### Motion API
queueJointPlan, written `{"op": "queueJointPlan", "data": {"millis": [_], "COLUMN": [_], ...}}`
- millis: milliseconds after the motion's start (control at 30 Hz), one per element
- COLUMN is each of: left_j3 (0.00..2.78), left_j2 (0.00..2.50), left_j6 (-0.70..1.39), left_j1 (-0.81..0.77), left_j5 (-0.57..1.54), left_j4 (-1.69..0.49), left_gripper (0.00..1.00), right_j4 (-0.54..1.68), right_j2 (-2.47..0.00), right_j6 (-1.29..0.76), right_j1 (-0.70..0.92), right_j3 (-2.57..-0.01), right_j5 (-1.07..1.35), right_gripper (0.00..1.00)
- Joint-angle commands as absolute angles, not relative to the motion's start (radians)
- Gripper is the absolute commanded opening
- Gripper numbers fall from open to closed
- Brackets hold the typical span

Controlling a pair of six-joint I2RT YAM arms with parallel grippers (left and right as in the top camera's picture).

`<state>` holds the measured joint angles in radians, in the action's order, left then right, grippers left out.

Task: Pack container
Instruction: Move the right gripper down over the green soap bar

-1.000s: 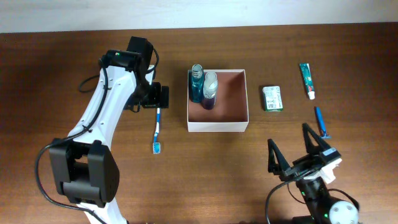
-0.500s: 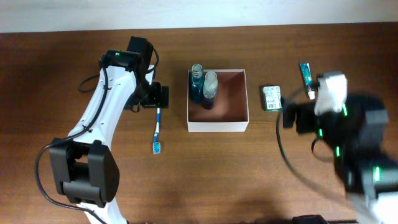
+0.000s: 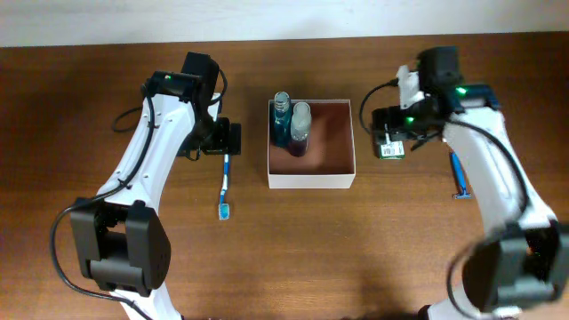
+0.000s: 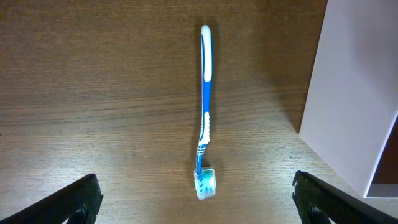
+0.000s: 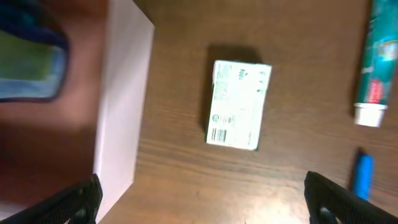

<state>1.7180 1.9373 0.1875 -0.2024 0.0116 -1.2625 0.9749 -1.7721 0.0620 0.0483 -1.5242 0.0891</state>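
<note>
My right gripper hangs spread wide over the soap packet; I should drop straight, close across its narrow width and lift it over the white wall into the box just beside it, mid-table. My left gripper, equally spread, hovers above the toothbrush; two bottles crowd the box's left side.

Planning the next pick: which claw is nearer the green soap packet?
Right. The right claw hangs open directly above the soap packet; the left claw hangs open above the toothbrush, on the far side of the container.
</note>
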Motion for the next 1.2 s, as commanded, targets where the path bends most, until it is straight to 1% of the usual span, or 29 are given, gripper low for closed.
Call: {"op": "queueJointPlan", "data": {"millis": [0, 467, 833, 1167], "left_j3": [1.713, 1.713, 1.713, 1.713], "left_j2": [1.922, 1.922, 1.922, 1.922], "left_j6": [0.186, 0.186, 0.186, 0.186], "left_j1": [-0.202, -0.202, -0.202, -0.202], "left_j5": [0.012, 0.012, 0.012, 0.012], "left_j4": [-1.261, -1.261, -1.261, -1.261], "left_gripper": [0.99, 0.99, 0.99, 0.99], "right_j4": [0.955, 0.87, 0.841, 0.826], "right_j2": [-1.848, -1.971, -2.019, -2.09], "right_j6": [0.072, 0.071, 0.049, 0.075], "right_j1": [0.044, 0.038, -0.018, -0.018], "right_j3": [-1.541, -1.541, -1.541, -1.541], "right_j5": [0.065, -0.014, 0.029, 0.054], "right_gripper": [0.99, 0.99, 0.99, 0.99]}}
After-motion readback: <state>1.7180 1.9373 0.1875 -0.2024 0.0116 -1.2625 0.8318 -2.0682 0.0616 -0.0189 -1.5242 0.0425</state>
